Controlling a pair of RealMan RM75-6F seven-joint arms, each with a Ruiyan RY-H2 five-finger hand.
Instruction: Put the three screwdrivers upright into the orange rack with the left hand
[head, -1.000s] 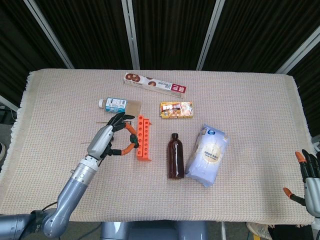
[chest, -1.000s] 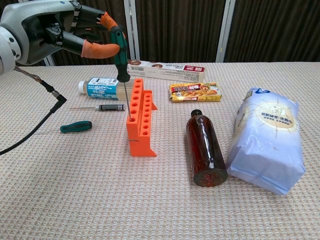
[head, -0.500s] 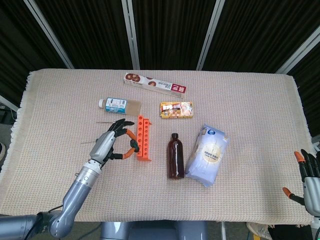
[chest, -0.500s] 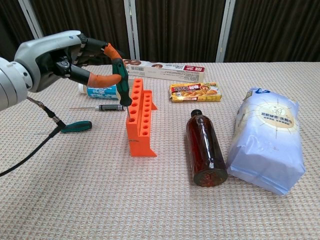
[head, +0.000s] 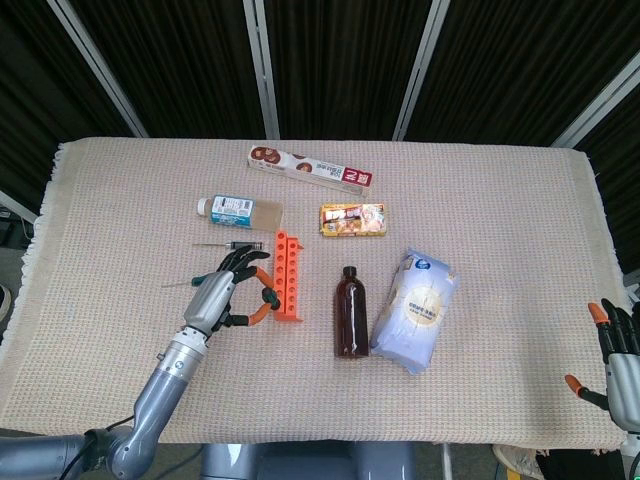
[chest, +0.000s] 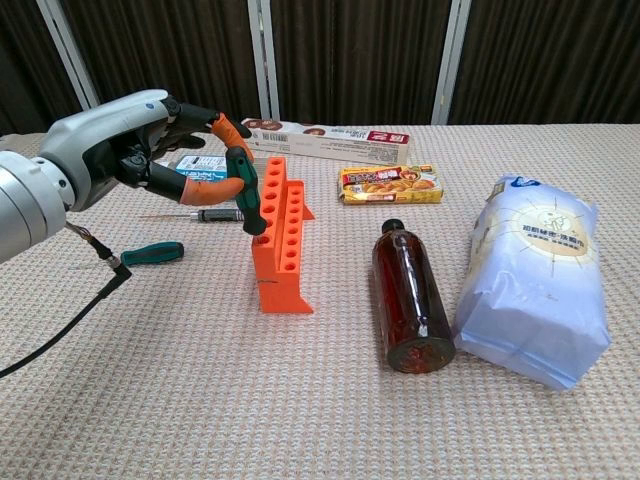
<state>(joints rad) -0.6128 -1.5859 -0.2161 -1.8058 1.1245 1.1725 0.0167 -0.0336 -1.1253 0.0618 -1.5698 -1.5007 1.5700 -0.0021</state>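
My left hand (chest: 150, 150) sits in the left part of the chest view, its fingers (chest: 205, 188) curled round the green handle of a screwdriver (chest: 246, 195) that stands in the orange rack (chest: 280, 240); thumb and forefinger pinch the handle, the others are spread above it. The screwdriver's long axis runs near vertical with a slight lean, handle up and top toward the left of frame, the shaft down inside a hole in the near left part of the rack and hidden from me. In the head view the same hand (head: 222, 295) lies left of centre, just beside the rack (head: 287, 277), whose long axis there runs up and down the frame. Two screwdrivers are still flat on the woven table cloth (chest: 150, 400): a short green-handled screwdriver (chest: 152, 253) lies left of the rack, long axis roughly left to right, handle end toward the right; a thin black-handled screwdriver (chest: 205, 214) lies behind it, also left to right, its bare shaft pointing to the left edge. My right hand (head: 615, 350) shows only at the lower right corner of the head view, off the table edge, fingers apart and holding nothing. Elsewhere on the cloth: a small clear bottle (chest: 195, 170) lying partly hidden behind my left hand, a long box (chest: 335, 140) at the back, a yellow packet (chest: 390, 184), a brown bottle (chest: 408, 295) lying right of the rack, and a pale blue bag (chest: 535, 290) just beside it.
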